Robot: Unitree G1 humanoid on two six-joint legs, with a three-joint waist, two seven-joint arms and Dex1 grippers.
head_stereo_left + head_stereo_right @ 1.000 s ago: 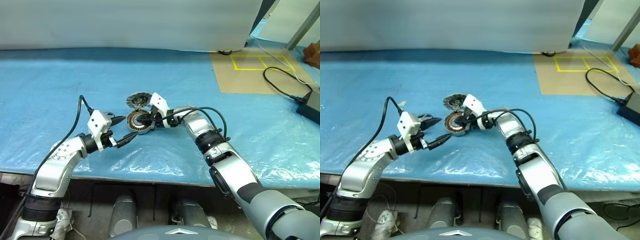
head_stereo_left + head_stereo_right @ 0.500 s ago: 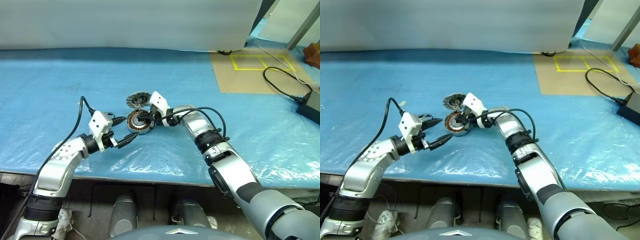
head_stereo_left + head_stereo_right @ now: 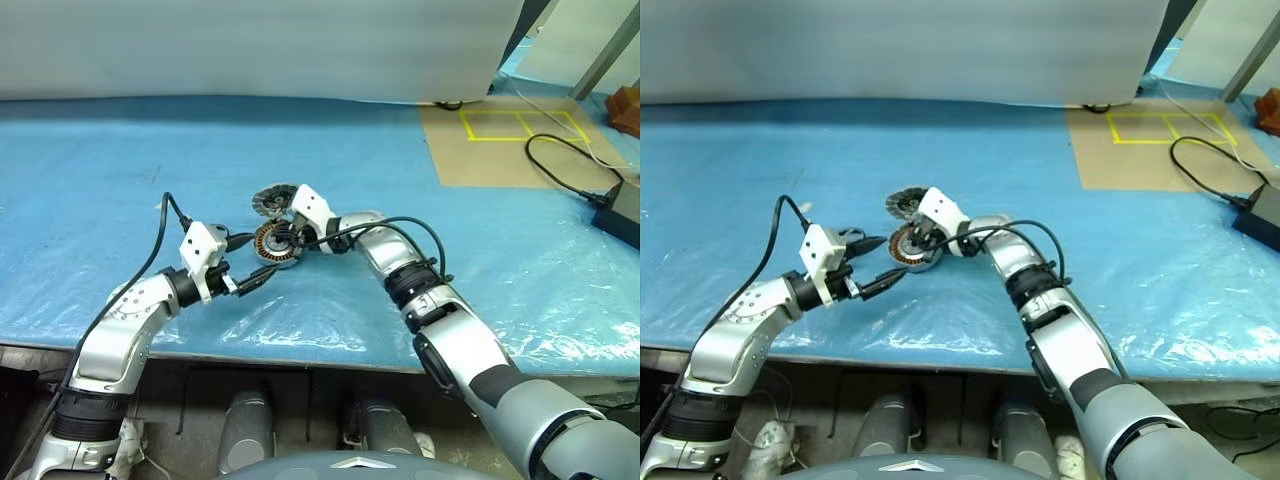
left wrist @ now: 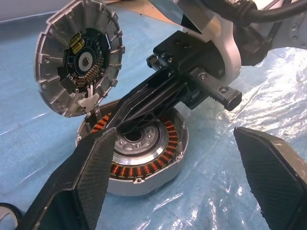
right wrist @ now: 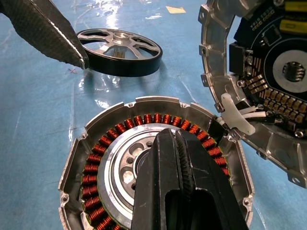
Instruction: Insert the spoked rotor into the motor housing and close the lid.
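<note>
The motor housing [image 3: 272, 244] lies flat on the blue sheet, its copper windings [image 5: 96, 172] showing around a silvery centre. The lid [image 4: 79, 57] stands tilted up at the housing's far edge, inner side showing, joined to it by white wires. My right gripper [image 3: 283, 240] is shut with nothing in it, its tips over the housing's centre [image 5: 175, 143]. My left gripper [image 3: 252, 261] is open just left of and in front of the housing, level, empty. The spoked rotor [image 5: 120, 50], black-rimmed, lies flat on the sheet left of the housing, near a left finger [image 5: 48, 28].
A brown board [image 3: 500, 140] with yellow tape outlines lies at the back right. A black cable and power brick [image 3: 620, 212] sit at the right edge. The table's front edge [image 3: 300, 355] runs close below both arms.
My right gripper has rolled a little and its wrist shifted slightly left over the housing. The left gripper, housing and lid have stayed put.
</note>
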